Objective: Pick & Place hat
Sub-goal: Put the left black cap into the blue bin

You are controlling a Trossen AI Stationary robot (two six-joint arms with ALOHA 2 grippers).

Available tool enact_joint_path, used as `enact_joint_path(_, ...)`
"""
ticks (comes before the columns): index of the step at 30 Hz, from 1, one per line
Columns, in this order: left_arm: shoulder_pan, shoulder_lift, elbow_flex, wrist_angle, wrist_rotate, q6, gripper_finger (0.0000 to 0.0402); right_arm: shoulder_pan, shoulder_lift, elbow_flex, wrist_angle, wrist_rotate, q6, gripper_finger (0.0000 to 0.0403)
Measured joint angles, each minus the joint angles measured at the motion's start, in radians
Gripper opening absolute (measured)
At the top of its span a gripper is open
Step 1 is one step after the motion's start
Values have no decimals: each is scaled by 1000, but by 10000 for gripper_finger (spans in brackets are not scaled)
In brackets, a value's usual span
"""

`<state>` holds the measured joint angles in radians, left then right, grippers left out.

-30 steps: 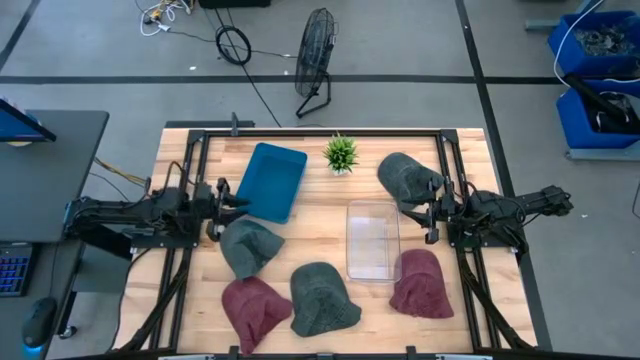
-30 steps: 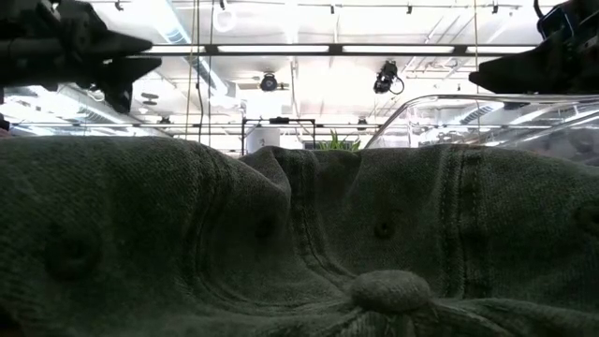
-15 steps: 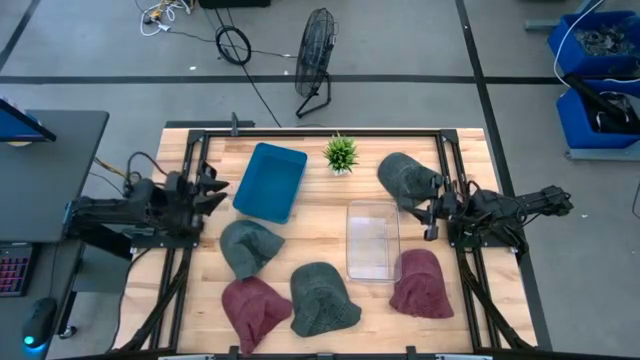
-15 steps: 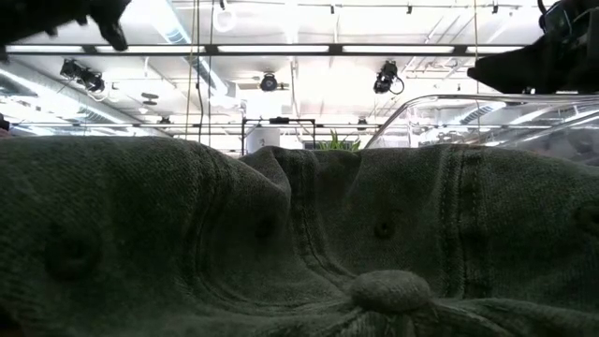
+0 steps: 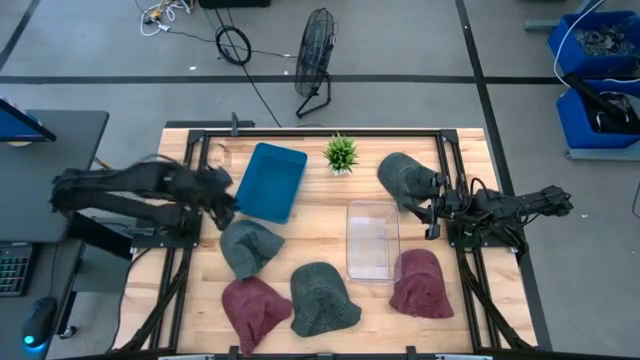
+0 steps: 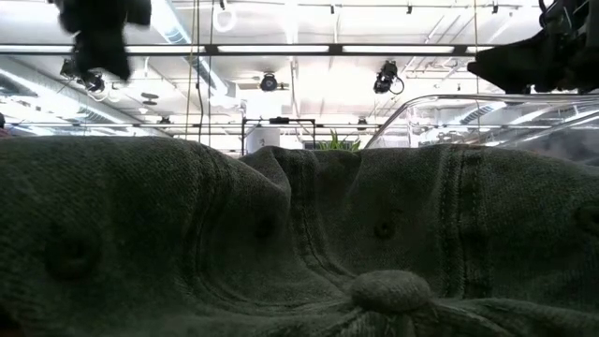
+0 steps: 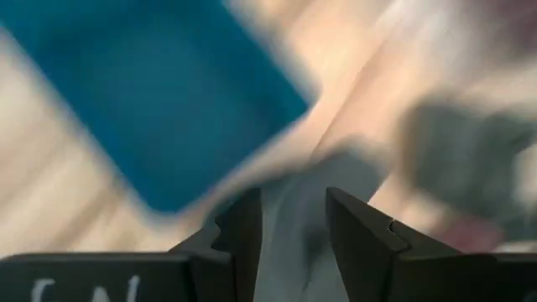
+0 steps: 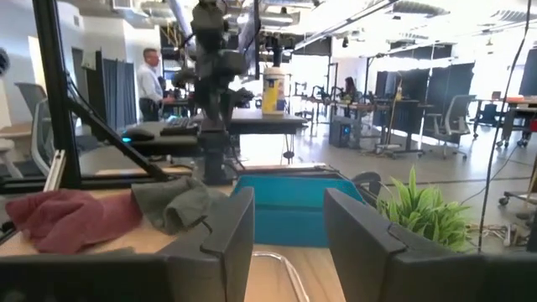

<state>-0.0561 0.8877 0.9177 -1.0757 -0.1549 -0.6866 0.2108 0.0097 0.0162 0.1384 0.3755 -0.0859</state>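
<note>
the left hand point(image 5: 222, 196) hangs blurred at the left of the wooden surface point(image 5: 320, 190), between the blue rectangular tray point(image 5: 270, 180) and a grey-green cloth hat point(image 5: 246, 245) just below it; its fingers point(image 7: 243, 235) stand narrowly apart with nothing between them. the right hand point(image 5: 428, 208) sits at the right edge, fingers point(image 8: 226, 226) parted and empty, beside another grey-green hat point(image 5: 403, 176). a clear plastic bin point(image 5: 372, 240) lies centre-right, with a maroon cloth hat point(image 5: 421, 283) below it.
</note>
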Motion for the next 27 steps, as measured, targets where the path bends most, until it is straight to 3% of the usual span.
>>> enact_joint_path(6,-137,225,-18,-57,5,-154,135,0,0,0,-33,1,6,148)
enact_joint_path(11,-226,334,-19,-28,5,-222,135,0,0,0,-51,2,54,148)
enact_joint_path(19,-303,408,-19,26,-34,-289,135,0,0,0,-64,2,58,148)
enact_joint_path(27,-307,461,-31,26,-77,-352,135,0,0,0,-80,2,52,148)
